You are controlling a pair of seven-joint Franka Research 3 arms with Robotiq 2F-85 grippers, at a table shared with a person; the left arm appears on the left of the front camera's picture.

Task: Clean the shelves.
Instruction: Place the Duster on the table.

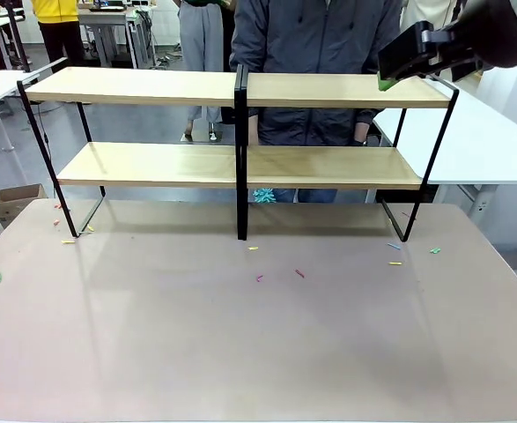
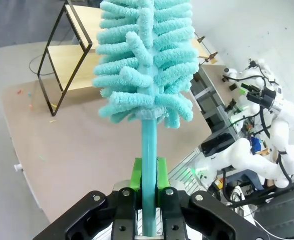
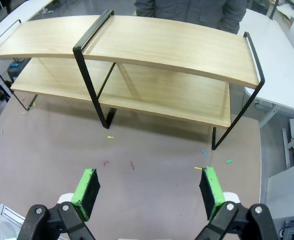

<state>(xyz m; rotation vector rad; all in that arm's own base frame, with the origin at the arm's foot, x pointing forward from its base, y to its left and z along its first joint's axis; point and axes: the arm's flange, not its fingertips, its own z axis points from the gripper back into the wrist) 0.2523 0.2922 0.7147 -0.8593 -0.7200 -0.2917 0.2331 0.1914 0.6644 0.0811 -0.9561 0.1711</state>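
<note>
The shelves (image 1: 240,88) stand across the far half of the table: two light-wood boards in a thin black frame with a central upright. Both boards look bare. My right gripper (image 1: 390,75) hovers by the right end of the top board. In the right wrist view it (image 3: 148,187) is open, its green pads (image 3: 86,187) wide apart, looking down on the shelves (image 3: 162,45). My left gripper (image 2: 148,175) is shut on the handle of a teal fluffy duster (image 2: 147,60), whose head points up, high beside the table. One end of the shelves (image 2: 71,55) shows beyond it.
Small coloured scraps (image 1: 299,273) lie scattered on the brown table (image 1: 240,352) in front of the shelves. A person (image 1: 315,35) stands right behind the shelves. A white table (image 1: 496,141) is at the right, a cardboard box (image 1: 16,201) on the floor at the left.
</note>
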